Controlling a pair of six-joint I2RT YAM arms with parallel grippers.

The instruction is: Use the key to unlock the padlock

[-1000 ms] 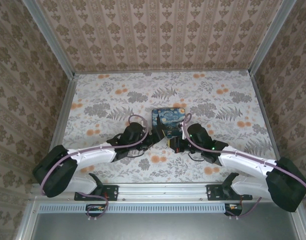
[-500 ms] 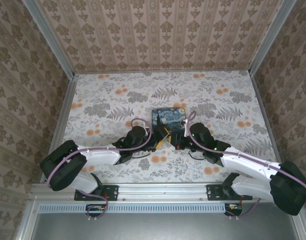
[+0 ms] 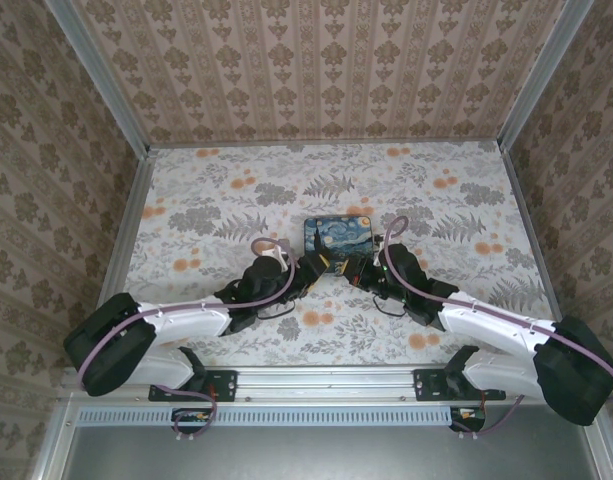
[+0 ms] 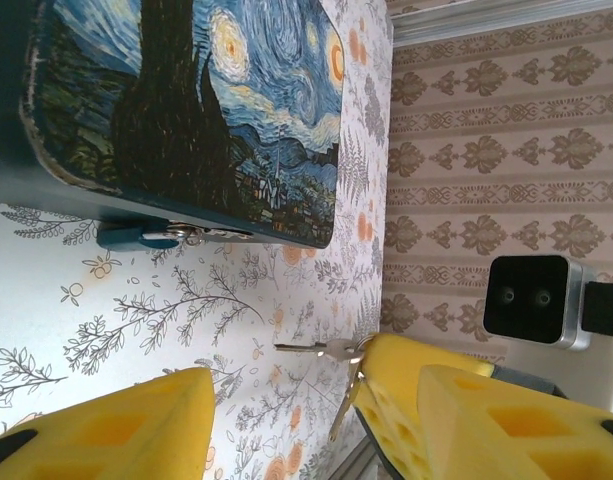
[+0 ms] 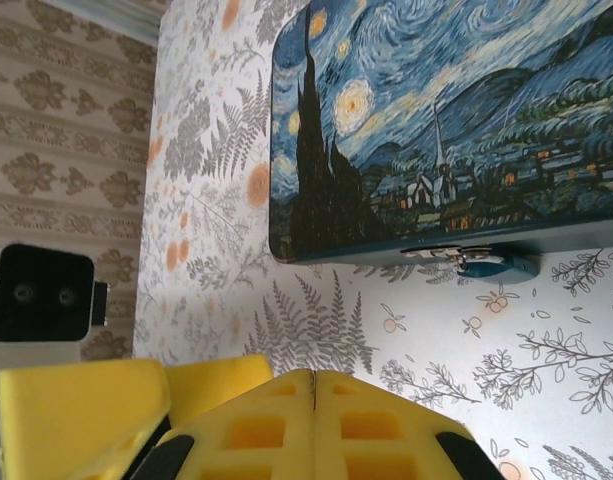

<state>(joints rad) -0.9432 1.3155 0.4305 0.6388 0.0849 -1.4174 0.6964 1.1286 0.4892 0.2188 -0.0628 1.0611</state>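
Note:
The tiny blue padlock (image 4: 136, 237) hangs from the metal latch (image 4: 211, 236) on the front edge of the swirl-painted box (image 4: 186, 100). It also shows in the right wrist view as the padlock (image 5: 496, 265) under the box (image 5: 436, 120). My right gripper (image 5: 316, 378) is shut, pads pressed together on the keys. In the left wrist view a slim silver key (image 4: 308, 348) sticks out of those yellow pads (image 4: 411, 385) toward the box, with a second key dangling below. My left gripper (image 4: 316, 425) is open just beside it, holding nothing. From above, the left gripper (image 3: 311, 268) and the right gripper (image 3: 354, 270) meet in front of the box (image 3: 338, 232).
The box sits mid-table on the floral tabletop (image 3: 236, 200), with patterned walls on three sides. The right wrist camera (image 4: 531, 300) is near my left fingers. A yellow left finger (image 5: 86, 400) sits close to the right pads.
Both grippers have edged toward the box's front edge. The right gripper moved up and away from the left one. The left forearm has swung lower.

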